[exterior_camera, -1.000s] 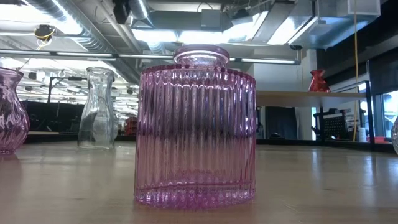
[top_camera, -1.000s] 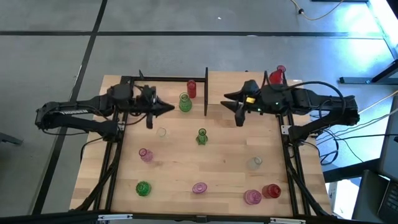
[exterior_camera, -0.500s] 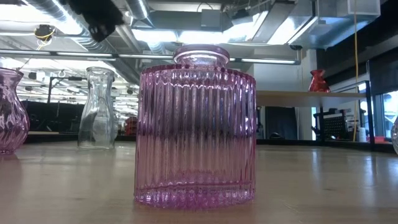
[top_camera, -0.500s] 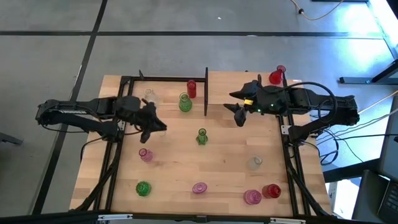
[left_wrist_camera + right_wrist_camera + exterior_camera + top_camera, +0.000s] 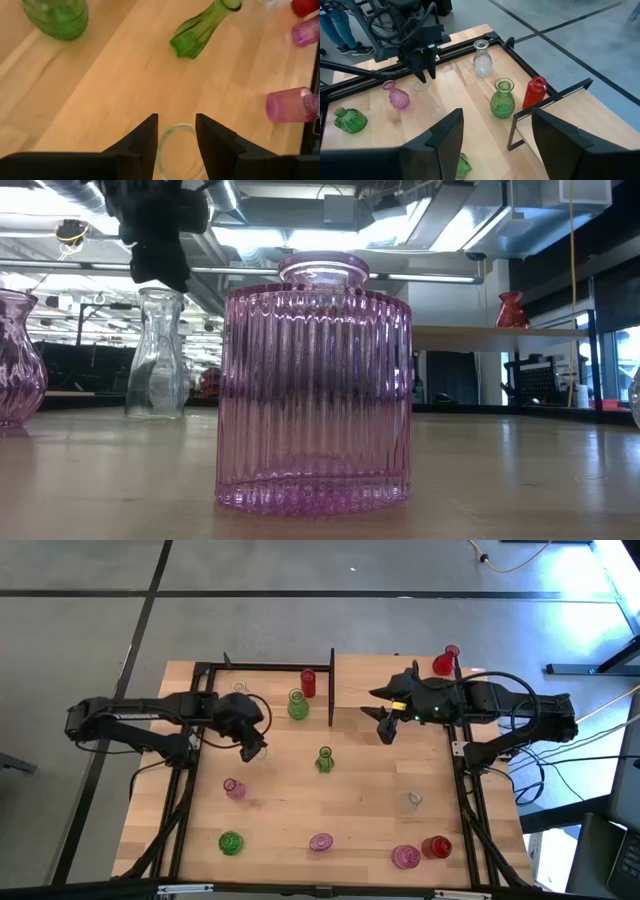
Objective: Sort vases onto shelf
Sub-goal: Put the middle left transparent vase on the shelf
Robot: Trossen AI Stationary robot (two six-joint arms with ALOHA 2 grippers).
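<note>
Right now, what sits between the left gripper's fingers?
A clear vase, its rim showing between the open left gripper fingers in the left wrist view.

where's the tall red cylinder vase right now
In the high view the tall red cylindrical glass vase stands at the table's far edge, left of centre, between the round green glass vase and the black upright post.

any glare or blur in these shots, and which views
Low view: bright ceiling lights flare behind the sharp pink vase. Left wrist view: the clear vase and fingers are soft. High view: glare on the floor at upper right.
</note>
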